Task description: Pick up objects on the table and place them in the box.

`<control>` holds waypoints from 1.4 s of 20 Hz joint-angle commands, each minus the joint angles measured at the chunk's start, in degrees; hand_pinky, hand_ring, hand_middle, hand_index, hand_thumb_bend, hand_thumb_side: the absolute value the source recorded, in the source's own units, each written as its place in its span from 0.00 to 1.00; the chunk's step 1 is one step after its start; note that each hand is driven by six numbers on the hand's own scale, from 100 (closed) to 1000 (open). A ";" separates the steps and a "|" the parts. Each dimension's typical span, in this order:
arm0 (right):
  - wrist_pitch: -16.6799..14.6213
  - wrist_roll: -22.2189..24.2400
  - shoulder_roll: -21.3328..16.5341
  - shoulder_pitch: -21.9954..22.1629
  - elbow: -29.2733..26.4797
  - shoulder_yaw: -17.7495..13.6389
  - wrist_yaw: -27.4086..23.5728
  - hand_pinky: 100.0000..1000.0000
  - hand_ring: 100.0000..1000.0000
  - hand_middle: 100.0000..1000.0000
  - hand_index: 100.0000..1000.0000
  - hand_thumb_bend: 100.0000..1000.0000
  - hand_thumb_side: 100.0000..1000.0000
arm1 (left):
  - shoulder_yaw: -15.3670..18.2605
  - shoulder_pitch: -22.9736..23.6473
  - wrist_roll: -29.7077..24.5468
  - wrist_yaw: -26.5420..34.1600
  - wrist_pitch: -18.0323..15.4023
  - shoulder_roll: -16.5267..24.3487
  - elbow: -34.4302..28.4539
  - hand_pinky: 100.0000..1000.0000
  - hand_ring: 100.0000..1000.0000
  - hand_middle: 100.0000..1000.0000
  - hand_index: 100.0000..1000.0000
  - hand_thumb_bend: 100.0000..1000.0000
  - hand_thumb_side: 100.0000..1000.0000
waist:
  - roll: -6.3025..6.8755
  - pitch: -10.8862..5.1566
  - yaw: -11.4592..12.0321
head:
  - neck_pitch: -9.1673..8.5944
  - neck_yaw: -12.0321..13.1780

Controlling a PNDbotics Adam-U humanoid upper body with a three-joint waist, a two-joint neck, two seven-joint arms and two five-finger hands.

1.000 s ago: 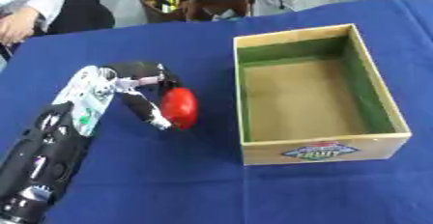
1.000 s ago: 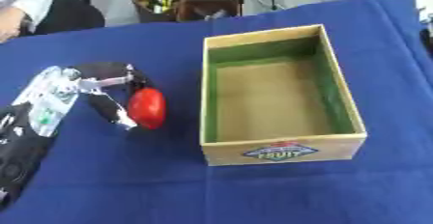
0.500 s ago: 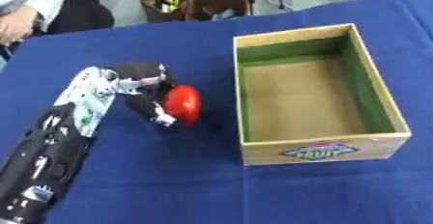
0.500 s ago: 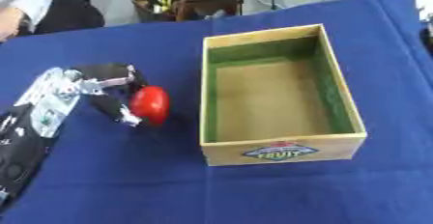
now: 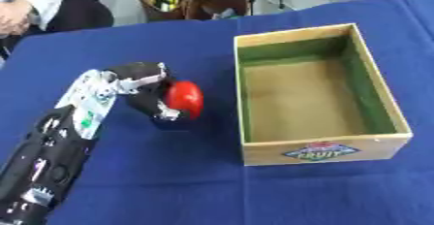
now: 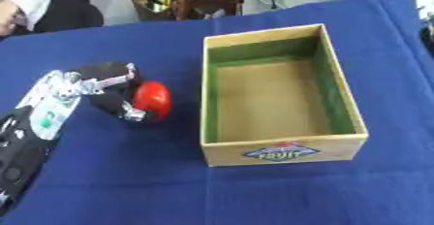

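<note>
The fingers of the left hand are curled round the red ball, which has moved slightly across the blue table since a second ago. The wooden box stands empty just beside it, its near wall between.

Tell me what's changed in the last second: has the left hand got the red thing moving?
The left hand, curled round the red object, has moved it slightly toward the box. The box is unmoved and has nothing in it.
</note>
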 commanded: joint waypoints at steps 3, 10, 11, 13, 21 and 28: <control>-0.10 -0.09 -0.32 -0.85 -1.12 -0.50 0.10 0.89 0.91 0.51 0.67 0.00 0.64 | -0.51 -0.61 0.83 -0.59 -0.14 1.48 -1.70 0.35 0.36 0.25 0.47 0.31 0.78 | -0.47 -1.22 0.22 | -0.74 -0.17; -0.07 -0.17 -0.36 -0.85 -1.12 -0.53 0.10 0.89 0.91 0.51 0.67 0.00 0.63 | 0.29 -0.54 4.29 -1.50 0.23 2.31 -4.68 0.32 0.33 0.22 0.45 0.13 0.79 | -0.47 -1.23 0.30 | -0.86 -0.38; -0.08 -0.19 -0.36 -0.86 -1.12 -0.55 0.10 0.89 0.91 0.51 0.67 0.00 0.63 | 0.38 -0.57 4.87 -1.55 0.32 2.45 -5.30 0.32 0.33 0.22 0.45 0.09 0.79 | -0.48 -1.25 0.30 | -0.86 -0.41; -0.15 -0.29 -0.34 -0.94 -1.12 -0.59 0.08 0.89 0.91 0.51 0.67 0.00 0.63 | 0.59 -0.62 6.19 -1.78 0.56 2.81 -6.64 0.31 0.34 0.22 0.45 0.07 0.80 | -0.51 -1.30 0.29 | -0.90 -0.49; -0.63 -0.68 0.00 -1.66 -1.12 -0.60 -0.10 0.89 0.90 0.52 0.67 0.00 0.63 | 1.05 -1.43 12.03 -0.82 1.59 3.63 -11.93 0.25 0.31 0.20 0.42 0.01 0.83 | -0.57 -1.45 0.04 | -1.23 -0.34; -1.15 -0.82 0.58 -3.38 -1.12 -0.20 -0.36 0.88 0.90 0.52 0.67 0.00 0.63 | 0.50 -4.09 15.65 1.84 1.86 3.39 -13.03 0.20 0.28 0.18 0.40 0.04 0.82 | -0.32 -1.38 -0.80 | -1.22 0.20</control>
